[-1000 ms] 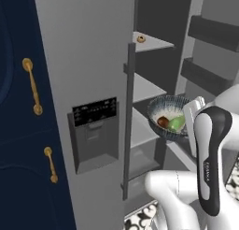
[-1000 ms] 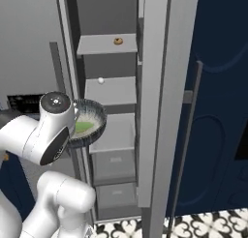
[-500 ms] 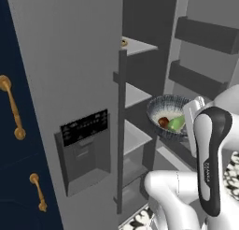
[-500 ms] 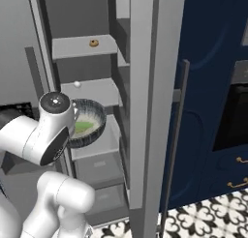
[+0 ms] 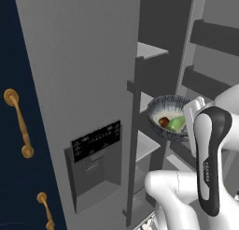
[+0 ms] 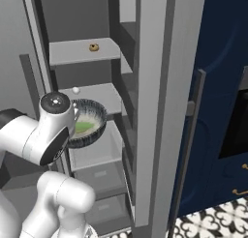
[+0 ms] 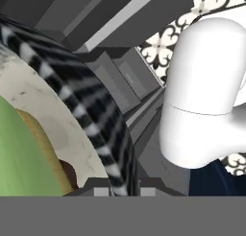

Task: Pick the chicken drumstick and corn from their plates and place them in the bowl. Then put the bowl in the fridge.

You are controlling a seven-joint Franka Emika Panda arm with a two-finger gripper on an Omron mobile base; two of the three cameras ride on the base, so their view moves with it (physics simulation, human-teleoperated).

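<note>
Fridge (image 6: 160, 87) shelves sit just ahead of your claw (image 7: 117, 189), clenched on bowl (image 5: 164, 113) rim w/ corn (image 5: 177, 123); tilt it and food spills.

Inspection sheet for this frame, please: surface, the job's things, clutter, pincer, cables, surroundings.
Surface: grey fridge shelves; the bowl is in the air in front of them, not set down.
Job's things: bowl holds the chicken drumstick and the corn; fridge stands open. Plates: nothing seen.
Clutter: small brown round item on an upper shelf; small white ball on the shelf below.
Pincer: shut on the bowl's rim, seen in the hand view.
Cables: nothing seen.
Surroundings: navy cabinets with brass handles; patterned floor tiles; dark oven front.
</note>
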